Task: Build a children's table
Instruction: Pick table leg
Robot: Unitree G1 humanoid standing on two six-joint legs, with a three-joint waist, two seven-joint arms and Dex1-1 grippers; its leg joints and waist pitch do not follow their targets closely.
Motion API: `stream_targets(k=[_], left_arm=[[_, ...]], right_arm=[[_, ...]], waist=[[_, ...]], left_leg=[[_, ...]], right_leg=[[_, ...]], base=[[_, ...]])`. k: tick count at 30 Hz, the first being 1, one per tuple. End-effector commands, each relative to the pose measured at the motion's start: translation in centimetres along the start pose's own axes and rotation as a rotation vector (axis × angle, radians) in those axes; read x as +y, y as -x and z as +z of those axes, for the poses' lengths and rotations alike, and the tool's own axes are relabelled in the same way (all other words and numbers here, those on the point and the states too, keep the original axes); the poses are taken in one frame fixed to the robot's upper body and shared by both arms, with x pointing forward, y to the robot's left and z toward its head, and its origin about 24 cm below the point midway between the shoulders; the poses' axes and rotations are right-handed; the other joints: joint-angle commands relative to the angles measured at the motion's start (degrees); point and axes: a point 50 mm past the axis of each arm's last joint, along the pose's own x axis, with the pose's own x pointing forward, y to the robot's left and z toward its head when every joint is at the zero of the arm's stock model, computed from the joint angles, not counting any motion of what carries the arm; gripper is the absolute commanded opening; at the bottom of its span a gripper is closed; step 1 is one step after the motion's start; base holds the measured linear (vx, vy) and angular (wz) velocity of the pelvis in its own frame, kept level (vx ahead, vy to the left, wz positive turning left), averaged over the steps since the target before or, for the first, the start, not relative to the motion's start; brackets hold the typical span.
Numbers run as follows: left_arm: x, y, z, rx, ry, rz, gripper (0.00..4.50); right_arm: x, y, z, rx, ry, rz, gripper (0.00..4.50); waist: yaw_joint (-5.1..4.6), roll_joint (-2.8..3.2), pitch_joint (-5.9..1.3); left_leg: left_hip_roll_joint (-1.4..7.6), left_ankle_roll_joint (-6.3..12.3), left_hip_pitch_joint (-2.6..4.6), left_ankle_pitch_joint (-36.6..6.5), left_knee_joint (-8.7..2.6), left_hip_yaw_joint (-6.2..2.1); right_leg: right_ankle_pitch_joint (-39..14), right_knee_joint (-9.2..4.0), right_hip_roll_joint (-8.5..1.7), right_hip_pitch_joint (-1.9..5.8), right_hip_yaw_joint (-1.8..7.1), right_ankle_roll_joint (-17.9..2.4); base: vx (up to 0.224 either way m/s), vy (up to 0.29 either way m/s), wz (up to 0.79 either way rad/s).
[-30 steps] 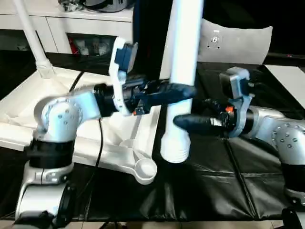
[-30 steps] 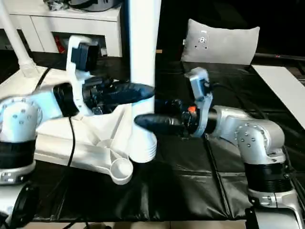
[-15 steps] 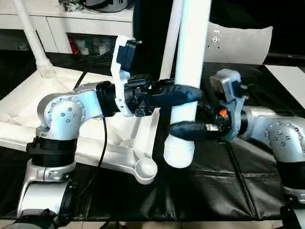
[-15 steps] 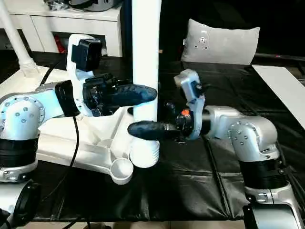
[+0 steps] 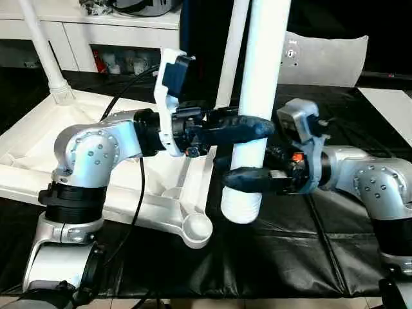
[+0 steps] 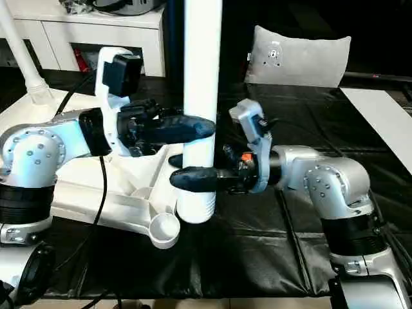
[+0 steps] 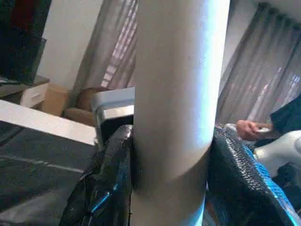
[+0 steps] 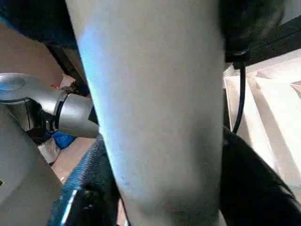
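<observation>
I am holding the leg [image 5: 257,103] upright in the left gripper [image 5: 239,131], fingers clamped on it, its ribbed end hanging just beside the tabletop [image 5: 38,138]. The right gripper [image 5: 248,179] is clasping it lower down. The smooth, stiff, light tube may slip; I am gripping low.

White leg [image 5: 257,109] upright beside tabletop [image 5: 38,141]
</observation>
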Motion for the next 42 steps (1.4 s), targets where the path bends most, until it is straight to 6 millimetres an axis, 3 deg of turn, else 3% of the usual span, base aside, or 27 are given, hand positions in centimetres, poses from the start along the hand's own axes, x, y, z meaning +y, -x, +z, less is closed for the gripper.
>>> stream_targets(k=[1, 7, 14, 17, 22, 23, 28, 34, 35, 39, 40, 42], left_arm=[[-0.2, -0.4, 0.5, 0.012, -0.036, -0.009, 1.91], [-0.1, -0.1, 0.4, 0.031, -0.044, 0.017, 1.9], [0.1, 0.3, -0.1, 0.054, -0.071, 0.094, 1.9], [0.1, 0.6, -0.2, 0.055, -0.079, 0.129, 2.6], [0.1, 1.1, -0.8, 0.053, -0.084, 0.192, 3.02], [0.1, 1.2, -1.0, 0.051, -0.116, 0.229, 3.08], [0.5, 1.2, -1.5, 0.038, -0.219, 0.386, 3.52], [0.5, 0.6, -1.7, -0.093, -0.303, 0.559, 3.54], [0.5, 0.6, -1.8, -0.102, -0.305, 0.575, 3.27], [0.7, 0.5, -2.6, -0.123, -0.294, 0.649, 3.16], [0.8, 0.3, -3.1, -0.113, -0.287, 0.666, 2.88], [1.0, 0.1, -3.4, -0.103, -0.292, 0.694, 2.79]], right_arm=[[0.0, 0.1, 0.3, 0.013, 0.022, -0.014, 2.25], [-0.2, -0.1, 0.1, 0.013, 0.016, -0.024, 2.03], [-0.6, -0.3, -0.3, -0.005, 0.034, -0.083, 1.99], [-1.0, -0.4, -0.5, -0.016, 0.051, -0.129, 1.98], [-1.9, -1.0, -1.3, -0.019, 0.12, -0.25, 1.95], [-2.6, -1.5, -1.7, -0.015, 0.157, -0.348, 1.95], [-4.1, -2.3, -1.9, -0.064, 0.197, -0.541, 1.95], [-5.2, -2.9, -2.0, -0.15, 0.211, -0.674, 1.95], [-5.3, -2.9, -2.0, -0.156, 0.211, -0.682, 1.95], [-5.5, -3.0, -2.1, -0.171, 0.214, -0.704, 1.95], [-5.5, -3.2, -2.1, -0.176, 0.214, -0.703, 1.95], [-5.5, -3.5, -2.1, -0.177, 0.216, -0.698, 1.95]], waist=[[0.21, -0.24, -4.15], [0.21, -0.31, -4.12], [0.17, 0.1, -4.15], [0.09, 0.12, -4.23], [-0.16, 0.06, -4.08], [-0.24, -0.19, -4.02], [-0.59, 0.16, -3.95], [-0.62, 0.37, -3.93], [-0.69, 0.27, -3.93], [-0.78, 0.07, -3.86], [-0.74, 0.16, -3.86], [-0.79, 0.25, -3.79]], left_leg=[[2.99, -0.74, 1.08, -4.0, -4.14, -0.74], [3.02, -0.76, 1.12, -4.2, -4.15, -0.74], [3.09, -1.33, 1.17, -4.5, -4.2, -0.79], [3.13, -1.52, 1.2, -4.3, -4.25, -0.84], [3.05, -2.28, 1.15, -5.1, -4.36, -0.8], [3.05, -2.28, 1.12, -5.0, -4.42, -0.76], [3.15, -3.5, 1.28, -6.8, -4.75, -0.93], [3.24, -3.7, 1.14, -7.3, -4.84, -0.98], [3.14, -3.67, 1.09, -7.4, -4.83, -0.96], [3.08, -3.3, 1.05, -7.7, -4.83, -0.96], [3.1, -3.28, 1.08, -7.8, -4.85, -0.95], [3.16, -3.34, 1.11, -8.1, -4.93, -0.99]], right_leg=[[-5.8, -3.78, -4.81, 2.76, 2.58, -13.1], [-5.8, -3.75, -4.81, 2.71, 2.59, -13.3], [-5.7, -3.68, -4.83, 2.66, 2.59, -13.3], [-4.6, -3.59, -4.8, 2.69, 2.57, -13.4], [-6.0, -3.75, -4.79, 2.57, 2.61, -12.8], [-6.2, -3.81, -4.75, 2.56, 2.62, -12.6], [-8.0, -4.0, -4.7, 2.39, 2.67, -11.2], [-6.9, -4.04, -4.61, 2.34, 2.77, -10.4], [-6.7, -4.08, -4.56, 2.38, 2.75, -10.3], [-6.9, -4.15, -4.48, 2.4, 2.8, -9.7], [-7.5, -4.2, -4.53, 2.35, 2.84, -9.5], [-8.0, -4.32, -4.46, 2.22, 2.83, -9.2]], base=[[0.0, 0.0, 0.0], [0.0, 0.0, 0.0], [0.0, 0.0, 0.0], [0.0, 0.0, 0.0], [0.0, 0.0, 0.0], [0.0, 0.0, 0.0], [0.0, 0.0, 0.0], [0.0, 0.0, 0.0], [0.0, 0.0, 0.0], [0.0, 0.0, 0.0], [0.0, 0.0, 0.0], [0.0, 0.0, 0.0]])
